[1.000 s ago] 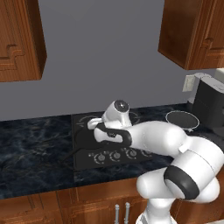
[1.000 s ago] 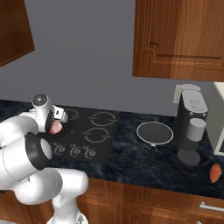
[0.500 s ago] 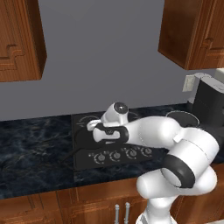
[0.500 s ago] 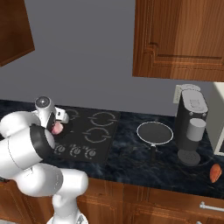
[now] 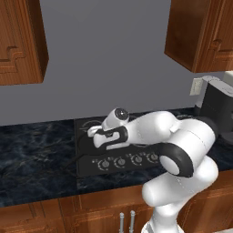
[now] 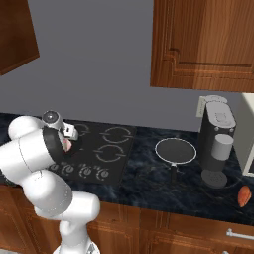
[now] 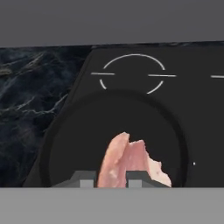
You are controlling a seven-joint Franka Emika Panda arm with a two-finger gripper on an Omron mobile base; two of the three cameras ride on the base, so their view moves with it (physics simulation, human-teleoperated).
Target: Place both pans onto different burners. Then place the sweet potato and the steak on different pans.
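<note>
The pincer point(image 7: 111, 179) is clamped on the steak point(image 7: 127, 162), a pink slab with a pale edge that hangs between the two fingertips, just above the all-black pan point(image 7: 87, 131); whether meat and pan touch cannot be told; that pan sits on the near left burner of the black cooktop point(image 6: 111, 154), and behind it the far left burner point(image 7: 133, 72) shows its bare ring; in the right base view the silver-rimmed pan point(image 6: 175, 150) rests on the dark marble bench point(image 6: 149, 181), right of the cooktop and beside the coffee machine point(image 6: 218, 141); the sweet potato point(image 6: 243, 196) lies on the bench at the far right, well apart from both pans.
</note>
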